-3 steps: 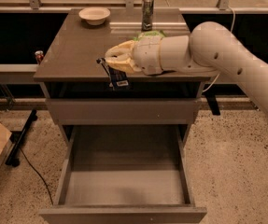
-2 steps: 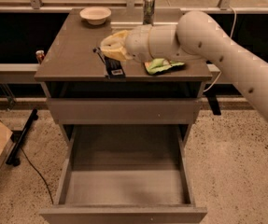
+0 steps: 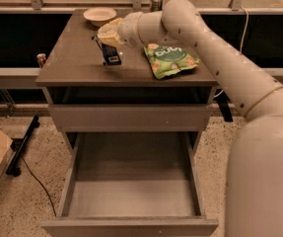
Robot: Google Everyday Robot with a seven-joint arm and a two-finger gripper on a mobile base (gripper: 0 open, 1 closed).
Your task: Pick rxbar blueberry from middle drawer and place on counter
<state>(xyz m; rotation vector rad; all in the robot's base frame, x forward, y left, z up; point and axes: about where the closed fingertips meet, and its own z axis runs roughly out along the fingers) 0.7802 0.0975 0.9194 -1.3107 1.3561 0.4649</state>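
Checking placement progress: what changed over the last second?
The gripper, still holding the rxbar blueberry, moved left and farther back over the counter; the arm swung off the green snack bag, now fully visible. Release is just starting. The middle drawer stays open; bowl unmoved.

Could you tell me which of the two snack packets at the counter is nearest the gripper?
The rxbar, the small dark wrapper right at the gripper over the counter's left half; the green bag is larger and lies farther right.
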